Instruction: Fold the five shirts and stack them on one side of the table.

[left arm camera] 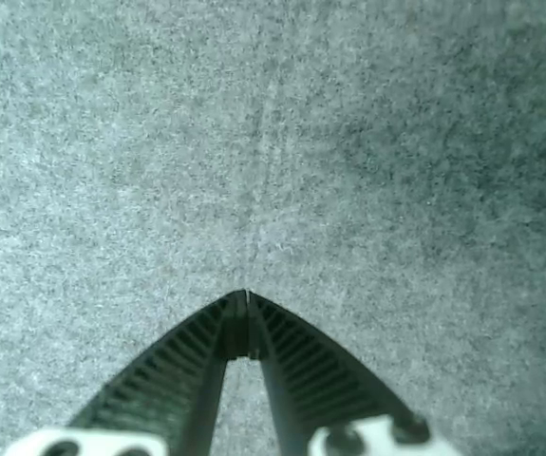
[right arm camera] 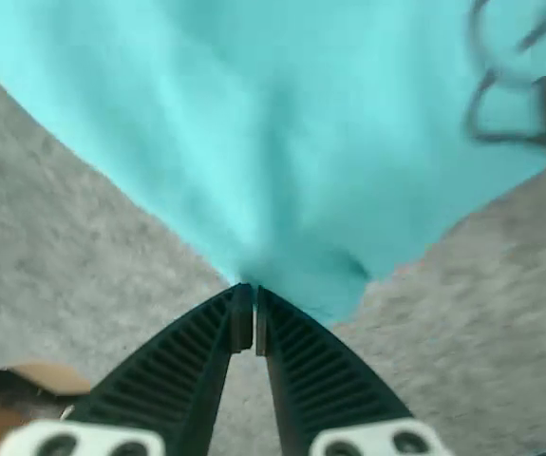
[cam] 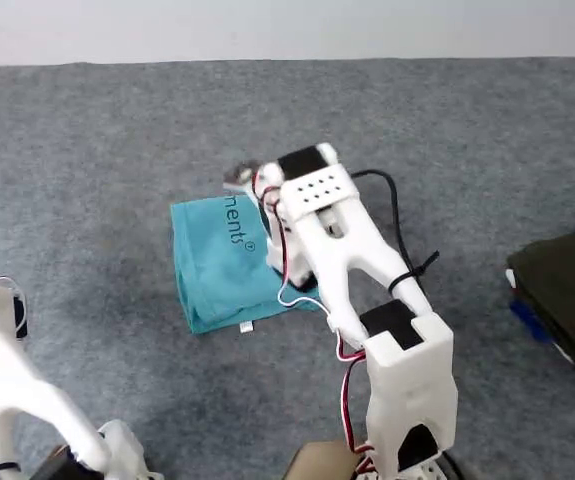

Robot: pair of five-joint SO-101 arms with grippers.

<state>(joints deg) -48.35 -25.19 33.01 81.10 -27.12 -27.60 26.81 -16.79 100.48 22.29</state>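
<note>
A teal shirt [cam: 222, 265] lies folded into a rectangle in the middle of the grey carpeted table [cam: 117, 130]. The right arm [cam: 342, 240] stretches from the near edge over the shirt's right side and hides that edge. In the right wrist view my right gripper [right arm camera: 249, 294] is shut, its tips pinching a bunched corner of the teal shirt [right arm camera: 254, 123]. The left arm [cam: 12, 390] stands at the near left, away from the shirt. My left gripper [left arm camera: 247, 304] is shut with nothing in it, over bare table [left arm camera: 273, 142].
A stack of dark folded cloth [cam: 565, 290] with blue beneath it sits at the table's right edge. A brown cardboard piece [cam: 322, 462] lies by the right arm's base. Open carpet stretches across the back and left of the shirt.
</note>
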